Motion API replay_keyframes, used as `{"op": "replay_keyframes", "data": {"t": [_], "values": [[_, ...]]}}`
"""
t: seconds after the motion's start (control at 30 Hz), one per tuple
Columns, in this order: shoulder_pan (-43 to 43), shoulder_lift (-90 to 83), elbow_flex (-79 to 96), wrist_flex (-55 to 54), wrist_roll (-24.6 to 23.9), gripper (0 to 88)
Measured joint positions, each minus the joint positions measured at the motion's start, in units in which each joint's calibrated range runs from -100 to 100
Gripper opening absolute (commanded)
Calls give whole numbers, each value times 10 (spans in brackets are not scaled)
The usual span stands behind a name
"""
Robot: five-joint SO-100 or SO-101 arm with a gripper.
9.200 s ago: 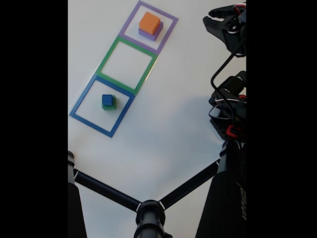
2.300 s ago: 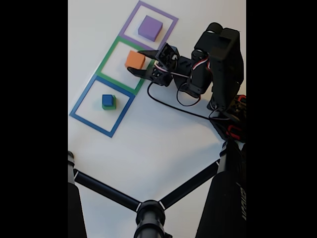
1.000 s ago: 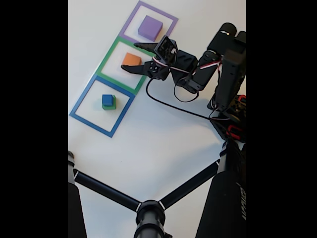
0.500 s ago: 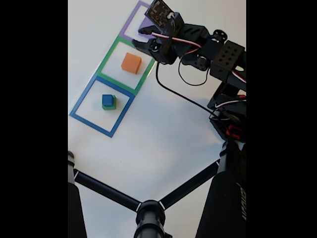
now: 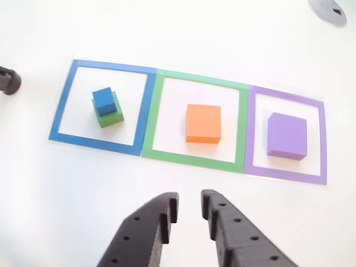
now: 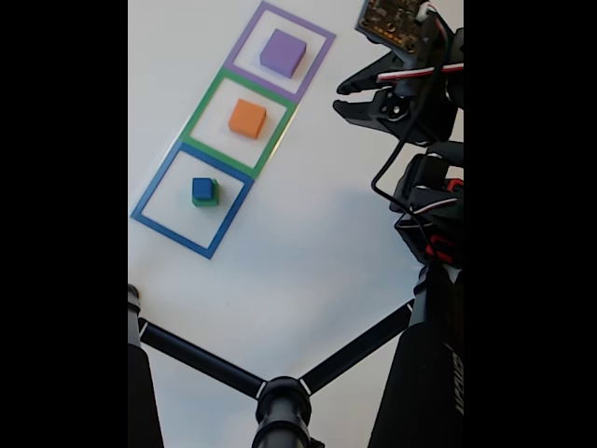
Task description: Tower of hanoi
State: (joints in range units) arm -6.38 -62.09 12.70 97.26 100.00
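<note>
moved since 9.2 s ago: orange block (image 6: 247,119) off the purple block (image 6: 283,52) and into the green square (image 6: 239,109); sat there already 0.5 s ago, unchanged since. gripper (image 6: 339,97) pulled back from over the purple/green border to the right edge of the fixed view, raised, well apart from all blocks.

gripper state: fingers slightly apart, narrow gap between tips, nothing held. same in the other view (image 5: 188,201): two black fingers (image 5: 219,214) entering from the bottom edge, tips pointing up-frame toward the green square, clear of the table (image 5: 167,33).

layout, other view: three taped squares in one row, touching edge to edge, long axis left-right. blue square (image 5: 64,100) at left, green square (image 5: 153,119) middle, purple square (image 5: 322,139) at right. in the fixed view same row running diagonally, blue square (image 6: 149,191) lower left to purple square (image 6: 322,42) upper right.

blocks: small blue block (image 5: 103,98) stacked on green block (image 5: 110,118), both inside blue square, slightly rotated against the tape. orange block (image 5: 203,123) flat near centre of green square, edges roughly parallel to the tape. purple block (image 5: 287,136) flat in purple square, likewise squared up. blue block (image 6: 202,187) on green block (image 6: 204,200) also seen in the fixed view.

black tripod legs (image 6: 201,359) across the bottom of the fixed view.
</note>
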Motion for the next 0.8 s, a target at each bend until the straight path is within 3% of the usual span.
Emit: {"op": "replay_keyframes", "data": {"t": [0.6, 0.73, 0.8], "values": [[-132, 13, -54, 17, -13, 2], [-140, 36, -54, 17, -14, 61], [-143, 45, -45, 18, -13, 140]]}}
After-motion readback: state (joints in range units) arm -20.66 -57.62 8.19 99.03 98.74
